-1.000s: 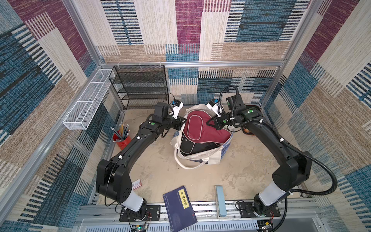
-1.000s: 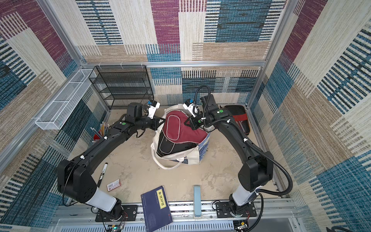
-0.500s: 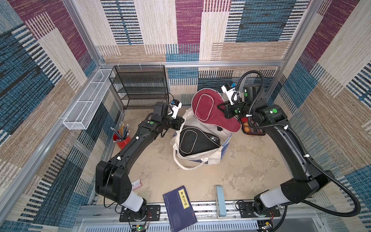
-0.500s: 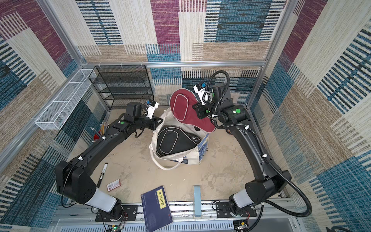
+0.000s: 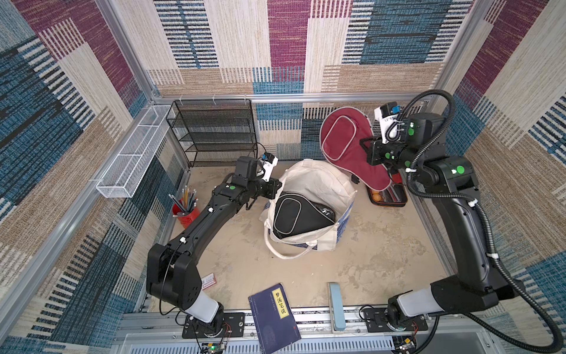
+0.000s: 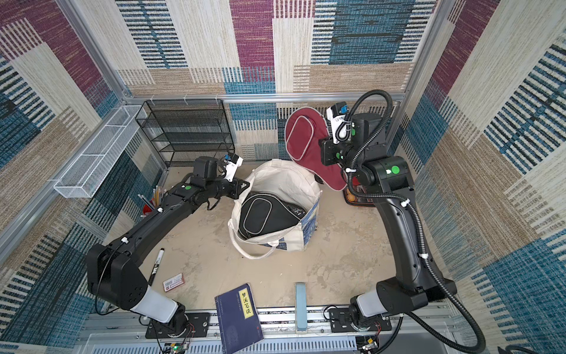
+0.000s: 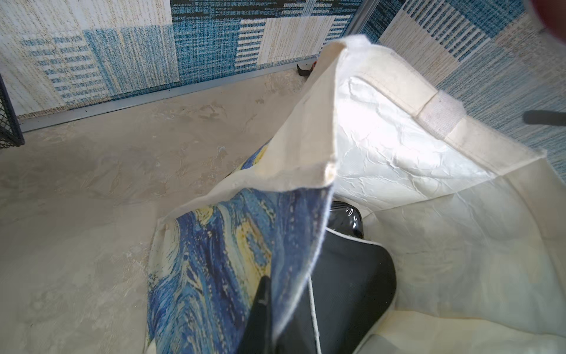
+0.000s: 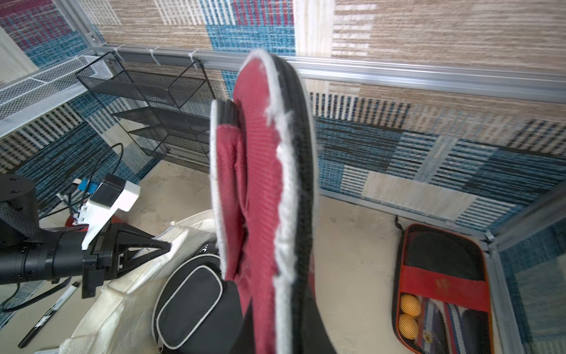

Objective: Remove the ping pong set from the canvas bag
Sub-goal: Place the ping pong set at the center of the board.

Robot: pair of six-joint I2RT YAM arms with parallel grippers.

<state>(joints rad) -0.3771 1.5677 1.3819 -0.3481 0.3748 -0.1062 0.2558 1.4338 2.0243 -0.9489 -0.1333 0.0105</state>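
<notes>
The cream canvas bag (image 5: 318, 180) (image 6: 281, 180) stands open mid-floor. My left gripper (image 5: 277, 188) (image 7: 275, 321) is shut on its left rim, holding the mouth open. A black paddle case (image 5: 297, 217) (image 7: 349, 275) lies inside. My right gripper (image 5: 367, 153) (image 8: 275, 331) is shut on the maroon paddle case (image 5: 343, 138) (image 8: 260, 184), held upright in the air behind and to the right of the bag. On the floor below it, by the right wall, lies the rectangular black-red case (image 5: 389, 196) (image 8: 441, 282) with orange balls.
A black wire shelf (image 5: 214, 131) and a white wire basket (image 5: 131, 156) stand at the back left, with a red pencil cup (image 5: 185, 211) below them. Near the front edge lie a dark blue book (image 5: 274, 315), a pale blue bar (image 5: 335, 306), a small card (image 5: 208, 280) and a marker (image 6: 156, 266).
My right arm has lifted the maroon case out of the bag, up and to the back right, uncovering the black case. The left gripper has kept its hold on the rim.
</notes>
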